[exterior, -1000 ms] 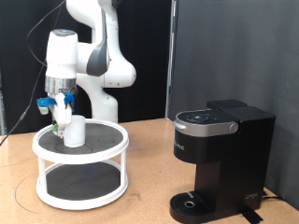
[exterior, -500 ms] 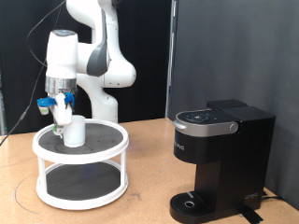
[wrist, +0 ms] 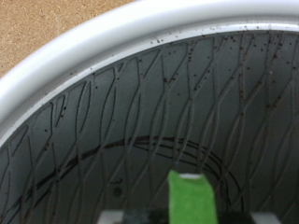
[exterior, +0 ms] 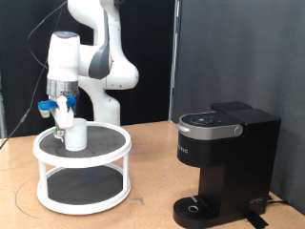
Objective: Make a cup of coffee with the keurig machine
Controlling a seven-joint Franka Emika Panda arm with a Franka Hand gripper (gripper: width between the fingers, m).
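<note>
The white cup (exterior: 74,133) stands on the top tier of a white round two-tier stand (exterior: 105,153) at the exterior view's left. My gripper (exterior: 62,120) hangs straight down at the cup's left rim, its fingers right against the cup. The black keurig machine (exterior: 225,160) stands at the exterior view's right with its lid down and nothing on its round drip base (exterior: 198,207). The wrist view shows the stand's white rim (wrist: 103,42), its black mesh surface (wrist: 187,103) and a green strip (wrist: 192,194) at the frame edge. The cup does not show there.
The white robot arm's base (exterior: 105,95) rises behind the stand. The tan tabletop (exterior: 152,186) lies between the stand and the machine. A black panel stands behind the machine.
Almost nothing differs. The gripper and the cup stay at the same spot on the stand's top tier, with at most a tiny shift.
</note>
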